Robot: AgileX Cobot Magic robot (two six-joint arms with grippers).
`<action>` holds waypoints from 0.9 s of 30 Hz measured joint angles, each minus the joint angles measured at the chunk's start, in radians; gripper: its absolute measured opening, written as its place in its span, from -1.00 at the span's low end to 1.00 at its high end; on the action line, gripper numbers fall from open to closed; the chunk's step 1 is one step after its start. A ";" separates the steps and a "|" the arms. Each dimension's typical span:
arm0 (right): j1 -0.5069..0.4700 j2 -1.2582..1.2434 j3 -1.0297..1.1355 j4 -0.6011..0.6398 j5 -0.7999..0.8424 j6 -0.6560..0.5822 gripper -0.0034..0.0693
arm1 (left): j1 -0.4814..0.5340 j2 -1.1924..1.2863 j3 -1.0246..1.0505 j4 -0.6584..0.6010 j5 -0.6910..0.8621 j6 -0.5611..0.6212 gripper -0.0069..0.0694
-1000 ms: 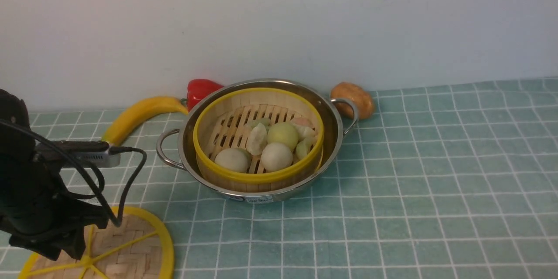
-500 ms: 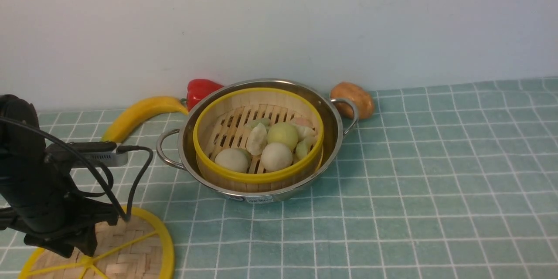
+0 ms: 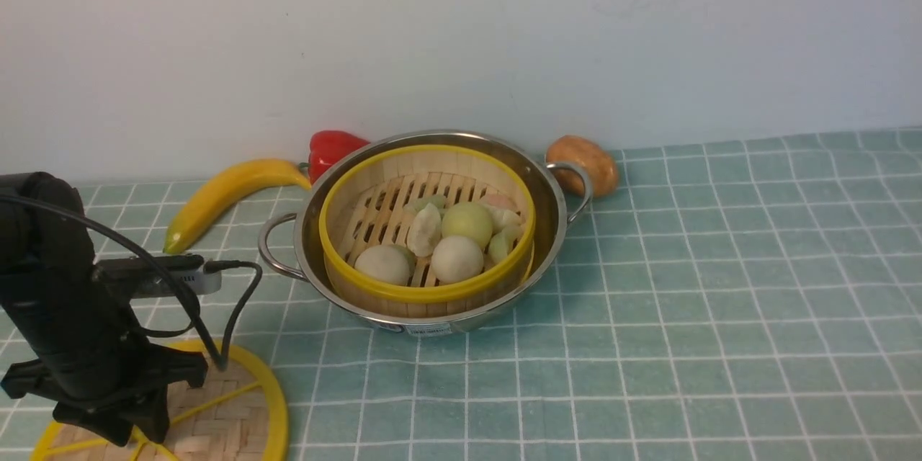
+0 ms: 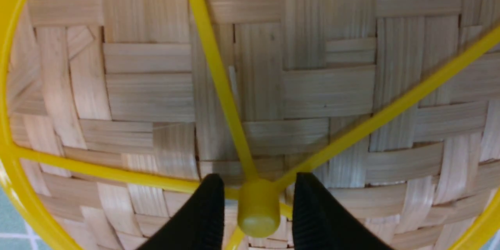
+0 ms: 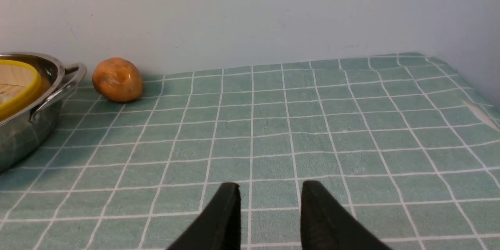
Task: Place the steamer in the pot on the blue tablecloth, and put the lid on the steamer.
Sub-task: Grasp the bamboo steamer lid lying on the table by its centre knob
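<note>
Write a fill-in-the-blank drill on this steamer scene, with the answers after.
1. The steamer sits inside the ____.
2. The left gripper straddles the central hub of the ____.
3. The right gripper, over the bare blue tablecloth, stands ____.
4. The yellow fruit to the left of the steamer is a ____.
Answers: pot; lid; open; banana.

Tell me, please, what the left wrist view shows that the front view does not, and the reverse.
Only the left wrist view: how the left gripper stands, open astride the central hub with a gap on each side. Only the front view: the steamer sitting in the pot, with a banana, red pepper and potato nearby. Both: the woven lid lying on the blue tablecloth.
</note>
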 joint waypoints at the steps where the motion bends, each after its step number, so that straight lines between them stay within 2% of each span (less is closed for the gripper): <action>1: 0.000 0.000 0.000 0.000 0.000 0.000 -0.25 | 0.000 0.001 0.000 -0.001 0.001 0.000 -0.19; 5: 0.000 0.000 0.000 0.000 0.000 0.000 -0.25 | 0.000 0.004 0.000 0.000 0.019 0.000 -0.36; 6: 0.000 0.000 0.000 0.000 0.000 0.000 -0.25 | 0.000 0.004 -0.001 0.000 0.028 0.001 -0.47; 8: 0.000 0.000 0.000 0.000 0.000 0.000 -0.25 | 0.000 0.004 -0.002 0.000 0.030 0.009 -0.51; 19: 0.000 0.000 0.000 0.000 0.000 0.004 -0.25 | 0.000 0.003 -0.023 0.001 0.035 0.099 -0.50; 27: 0.000 0.000 0.000 0.000 0.000 0.008 -0.25 | 0.000 -0.064 -0.206 0.083 0.192 0.166 -0.50</action>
